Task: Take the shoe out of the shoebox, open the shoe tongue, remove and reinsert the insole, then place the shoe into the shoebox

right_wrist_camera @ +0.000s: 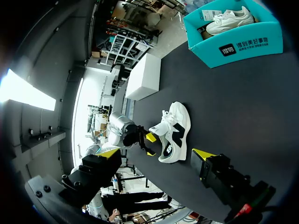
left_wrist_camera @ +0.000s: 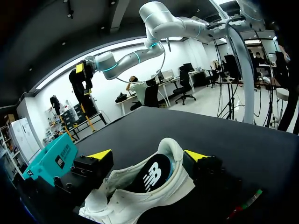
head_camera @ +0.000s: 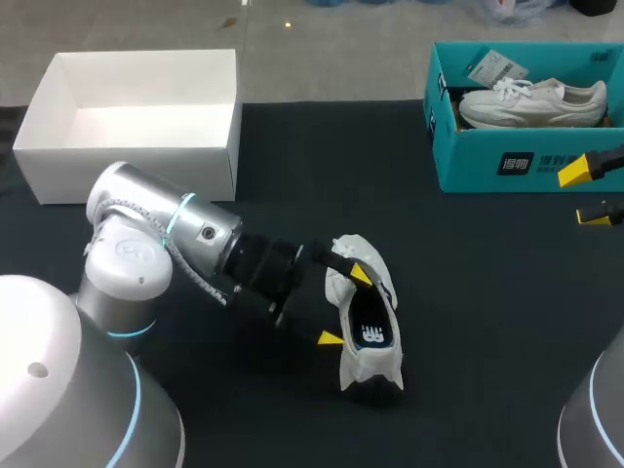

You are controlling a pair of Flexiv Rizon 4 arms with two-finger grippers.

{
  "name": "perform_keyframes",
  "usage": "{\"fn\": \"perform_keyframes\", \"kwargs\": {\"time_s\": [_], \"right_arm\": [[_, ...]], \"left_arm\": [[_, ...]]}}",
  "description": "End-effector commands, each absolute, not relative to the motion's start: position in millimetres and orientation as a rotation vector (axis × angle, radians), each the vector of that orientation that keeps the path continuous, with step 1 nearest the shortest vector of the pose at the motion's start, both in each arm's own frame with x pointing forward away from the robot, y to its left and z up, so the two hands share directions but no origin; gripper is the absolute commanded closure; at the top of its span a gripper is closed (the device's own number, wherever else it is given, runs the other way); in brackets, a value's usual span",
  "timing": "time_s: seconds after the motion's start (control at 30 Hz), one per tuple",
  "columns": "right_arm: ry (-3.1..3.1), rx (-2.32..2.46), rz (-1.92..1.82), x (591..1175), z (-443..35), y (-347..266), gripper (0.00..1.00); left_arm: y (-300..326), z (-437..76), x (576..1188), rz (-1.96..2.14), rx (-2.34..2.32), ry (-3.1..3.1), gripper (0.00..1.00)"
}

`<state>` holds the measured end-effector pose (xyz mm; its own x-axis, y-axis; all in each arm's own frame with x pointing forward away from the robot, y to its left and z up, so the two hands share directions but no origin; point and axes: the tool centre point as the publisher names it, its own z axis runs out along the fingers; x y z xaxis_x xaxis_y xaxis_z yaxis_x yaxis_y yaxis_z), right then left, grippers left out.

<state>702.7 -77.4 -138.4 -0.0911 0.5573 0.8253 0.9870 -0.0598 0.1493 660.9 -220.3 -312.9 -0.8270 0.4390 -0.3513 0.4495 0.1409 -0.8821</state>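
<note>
**Shoe out on the table, left gripper astride its collar**

At the upper left of the head view stands an open-topped white box. Below it the left arm comes in from the lower left, and its silver body hides part of the table behind it. The left gripper is at the centre of the frame. Its dark fingers are hard to separate from the dark surface, so the yellow tips are the clearest guide. They are spread wide, with the shoe's collar between them. In the left wrist view the tips show above the shoe, and no pinch from two sides can be seen.

The shoe, white with dark trim, lies on the table just right of centre, well apart from both boxes, with its opening facing up. The dark insole sits inside it.

At the upper right, the teal shoebox runs off the frame edge. A white sneaker lies in it.

Only the two yellow tips of the right gripper show at the right edge. They are held apart, just beside the teal shoebox's front wall, and the arm behind them is cut off.

The table is covered in a plain black mat.
</note>
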Motion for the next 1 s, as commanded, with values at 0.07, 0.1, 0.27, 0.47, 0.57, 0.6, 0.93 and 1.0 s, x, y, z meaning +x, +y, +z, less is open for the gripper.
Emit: {"fn": "perform_keyframes", "kwargs": {"time_s": [0.07, 0.1, 0.27, 0.47, 0.57, 0.6, 0.93, 1.0], "right_arm": [[-1.687, -1.654, -1.045, 702.3, -138.6, -77.5, 0.00], [-1.687, -1.654, -1.045, 702.3, -138.6, -77.5, 0.00], [-1.687, -1.654, -1.045, 702.3, -138.6, -77.5, 0.00], [-1.687, -1.654, -1.045, 702.3, -138.6, -77.5, 0.00], [-1.687, -1.654, -1.045, 702.3, -138.6, -77.5, 0.00], [-1.687, -1.654, -1.045, 702.3, -138.6, -77.5, 0.00], [-1.687, -1.654, -1.045, 702.3, -138.6, -77.5, 0.00], [-1.687, -1.654, -1.045, 702.3, -138.6, -77.5, 0.00]], "left_arm": [[-223.2, -293.1, 676.4, -1.608, 1.249, 2.619, 0.00], [-223.2, -293.1, 676.4, -1.608, 1.249, 2.619, 0.00], [-223.2, -293.1, 676.4, -1.608, 1.249, 2.619, 0.00], [-223.2, -293.1, 676.4, -1.608, 1.249, 2.619, 0.00], [-228.5, -290.6, 672.6, -1.485, 1.368, 2.585, 0.00], [-230.1, -288.1, 670.4, -1.324, 1.400, 2.613, 0.00], [-225.1, -286.0, 657.5, -0.791, 1.854, 2.598, 0.52], [-222.4, -290.8, 656.5, -0.710, 1.898, 2.612, 1.00]]}}
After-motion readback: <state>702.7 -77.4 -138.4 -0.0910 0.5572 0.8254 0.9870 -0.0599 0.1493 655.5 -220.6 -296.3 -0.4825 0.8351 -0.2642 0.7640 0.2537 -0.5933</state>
